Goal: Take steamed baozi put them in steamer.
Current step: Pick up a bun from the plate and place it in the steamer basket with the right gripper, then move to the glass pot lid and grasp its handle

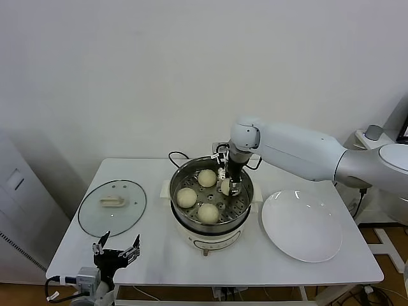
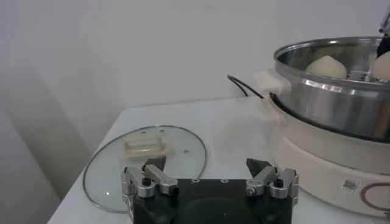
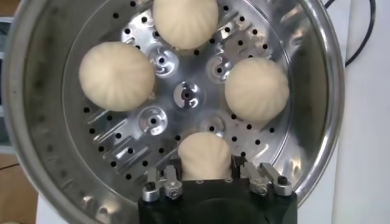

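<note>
head view, near to far: at the lower left of the frame the left end effector [image 1: 116, 247] is seen parked above the worktop [image 1: 153, 255] edge, its fingers spread wide and holding nothing. just beyond it, a glass lid [image 1: 112, 207] lies flat on the worktop at the left, and a white plate [image 1: 301, 224] with nothing on it lies at the right. between them, at the centre, the steamer [image 1: 211, 199] is seen with all four steamed baozi [image 1: 186, 197] inside it. three rest free on the perforated floor; the fourth sits between the fingers of the right end effector [image 1: 227, 187], which is reached down into the basket at its right side. in the right wrist view the fingers stand just beside this bun, partly apart; whether it is gripped or let go cannot be told.

the task is judged nearly done: only the release and the withdrawal of the right arm appear to be left.

a small label on the pot base is seen in the left wrist view, but no writing can be read.
</note>
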`<action>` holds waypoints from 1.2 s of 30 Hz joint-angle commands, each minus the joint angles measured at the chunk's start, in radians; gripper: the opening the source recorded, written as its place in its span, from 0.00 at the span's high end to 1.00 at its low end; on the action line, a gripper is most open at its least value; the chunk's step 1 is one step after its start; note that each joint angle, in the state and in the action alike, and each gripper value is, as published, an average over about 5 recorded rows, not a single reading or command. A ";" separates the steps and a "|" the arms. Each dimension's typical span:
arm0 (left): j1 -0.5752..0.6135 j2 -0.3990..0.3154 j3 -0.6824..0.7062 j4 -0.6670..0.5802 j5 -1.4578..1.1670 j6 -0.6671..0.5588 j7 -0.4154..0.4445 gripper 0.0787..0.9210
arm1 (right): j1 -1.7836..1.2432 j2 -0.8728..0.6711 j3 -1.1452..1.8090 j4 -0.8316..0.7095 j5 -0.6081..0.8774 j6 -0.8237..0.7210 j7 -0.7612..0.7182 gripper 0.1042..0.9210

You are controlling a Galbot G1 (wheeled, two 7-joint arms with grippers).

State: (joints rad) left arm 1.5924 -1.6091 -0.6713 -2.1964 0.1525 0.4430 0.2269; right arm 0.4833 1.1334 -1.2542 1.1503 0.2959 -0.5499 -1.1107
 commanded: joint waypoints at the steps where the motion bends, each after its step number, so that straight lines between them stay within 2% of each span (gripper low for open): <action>1: 0.000 -0.049 0.001 -0.001 0.000 0.001 0.000 0.12 | 0.005 -0.020 0.010 0.012 -0.005 -0.004 0.015 0.27; 5: 0.003 -0.049 0.000 -0.015 -0.005 0.006 0.003 0.12 | 0.031 -0.082 0.037 0.052 0.008 -0.003 0.013 0.15; 11: 0.005 -0.049 -0.015 -0.045 -0.045 0.008 0.004 0.12 | 0.011 -0.245 0.233 0.182 0.040 0.026 0.035 0.12; 16: 0.007 -0.049 -0.030 -0.061 -0.121 -0.015 -0.012 0.12 | -0.151 -0.406 0.513 0.288 0.137 0.087 0.220 0.12; 22: 0.000 -0.049 -0.029 -0.071 -0.166 -0.065 -0.043 0.12 | -0.579 -0.514 1.010 0.389 0.204 0.211 0.455 0.12; 25: -0.009 -0.049 -0.022 -0.065 -0.171 -0.093 -0.063 0.12 | -0.839 -0.481 1.313 0.421 0.209 0.261 0.513 0.12; 30: -0.015 -0.038 -0.011 -0.061 -0.163 -0.128 -0.064 0.12 | -1.206 -0.303 1.737 0.429 0.217 0.385 0.621 0.12; 36: -0.045 -0.017 -0.015 -0.018 -0.102 -0.164 -0.050 0.12 | -1.467 -0.080 1.966 0.441 0.232 0.509 0.721 0.12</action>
State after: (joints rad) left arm 1.5702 -1.6091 -0.6836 -2.2437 0.0212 0.3345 0.1821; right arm -0.4203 0.8490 0.0763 1.5282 0.4883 -0.2361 -0.6021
